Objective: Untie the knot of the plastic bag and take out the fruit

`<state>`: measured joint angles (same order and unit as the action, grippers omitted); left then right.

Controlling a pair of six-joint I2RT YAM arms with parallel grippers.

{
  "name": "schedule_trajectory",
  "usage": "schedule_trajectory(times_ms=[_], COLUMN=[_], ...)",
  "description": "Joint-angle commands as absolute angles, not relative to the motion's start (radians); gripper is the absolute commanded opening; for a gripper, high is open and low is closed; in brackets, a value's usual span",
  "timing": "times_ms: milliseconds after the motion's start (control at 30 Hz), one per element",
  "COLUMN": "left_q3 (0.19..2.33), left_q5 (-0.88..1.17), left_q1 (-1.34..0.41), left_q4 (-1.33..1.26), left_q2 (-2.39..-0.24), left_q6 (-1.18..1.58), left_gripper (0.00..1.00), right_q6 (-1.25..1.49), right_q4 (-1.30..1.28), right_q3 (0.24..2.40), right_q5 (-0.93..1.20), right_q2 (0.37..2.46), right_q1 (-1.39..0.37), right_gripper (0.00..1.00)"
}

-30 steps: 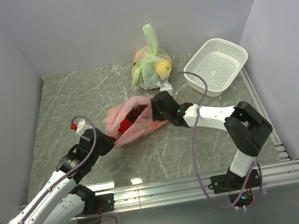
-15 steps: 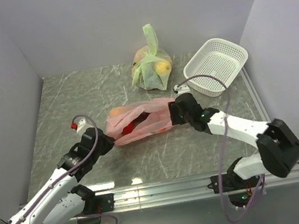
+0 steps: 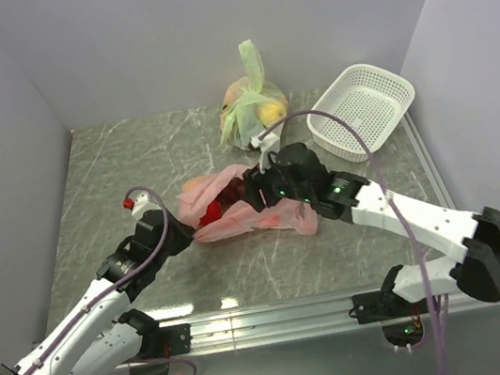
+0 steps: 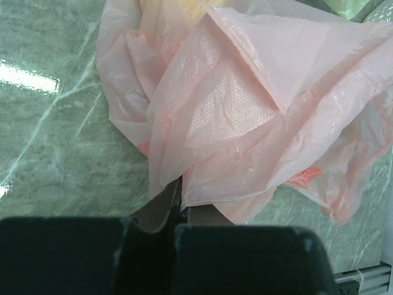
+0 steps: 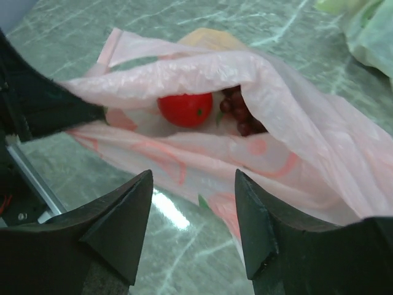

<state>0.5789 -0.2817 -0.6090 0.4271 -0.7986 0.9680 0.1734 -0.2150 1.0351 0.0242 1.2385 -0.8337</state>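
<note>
The pink plastic bag (image 3: 278, 213) lies mid-table with its mouth gaping open; no knot shows. In the right wrist view, inside the bag (image 5: 295, 141), I see the glossy red fruit (image 5: 185, 109) and the dark grapes (image 5: 241, 114). The orange fruit (image 5: 206, 38) shows through the plastic behind them. My left gripper (image 3: 184, 236) is shut on the bag's left edge, its fingers (image 4: 179, 198) pinching the plastic (image 4: 258, 110). My right gripper (image 3: 253, 196) is open and empty, its fingertips (image 5: 142, 184) above the bag's near side, facing the mouth.
A light green tied bag (image 3: 255, 110) of yellowish fruits stands behind the pink bag. A white basket (image 3: 363, 110) sits at the back right. Grey walls close in left, back and right. A metal rail (image 3: 280, 316) runs along the near edge.
My right gripper swung right, stretching the bag, then came back left over it and is now open. The bag's right end lies loose. The left gripper kept its hold.
</note>
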Motion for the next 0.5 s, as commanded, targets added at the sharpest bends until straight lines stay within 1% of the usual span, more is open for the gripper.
schedule_trajectory(times_ms=[0, 100, 167, 233, 367, 467], left_q3=[0.6, 0.583, 0.569, 0.56, 0.551, 0.548], left_q5=[-0.25, -0.235, -0.222, -0.218, -0.247, -0.281], left_q1=[-0.604, -0.604, -0.606, -0.604, -0.604, -0.606], left_q4=[0.388, 0.373, 0.362, 0.357, 0.356, 0.37], left_q2=[-0.792, -0.788, -0.792, -0.799, -0.805, -0.815], left_q6=[0.94, 0.94, 0.943, 0.949, 0.968, 0.992], left_gripper=[0.01, 0.01, 0.01, 0.01, 0.01, 0.01], right_q6=[0.195, 0.244, 0.265, 0.271, 0.281, 0.304], right_q4=[-0.092, 0.009, 0.089, 0.094, -0.085, -0.158], right_q3=[1.068, 1.062, 1.049, 1.032, 1.028, 0.932], right_q5=[0.095, 0.101, 0.086, 0.09, 0.11, 0.106], right_q2=[1.377, 1.475, 1.515, 1.569, 1.632, 1.612], right_q1=[-0.836, -0.838, -0.85, -0.862, -0.894, -0.919], right_gripper=[0.61, 0.56, 0.55, 0.55, 0.54, 0.54])
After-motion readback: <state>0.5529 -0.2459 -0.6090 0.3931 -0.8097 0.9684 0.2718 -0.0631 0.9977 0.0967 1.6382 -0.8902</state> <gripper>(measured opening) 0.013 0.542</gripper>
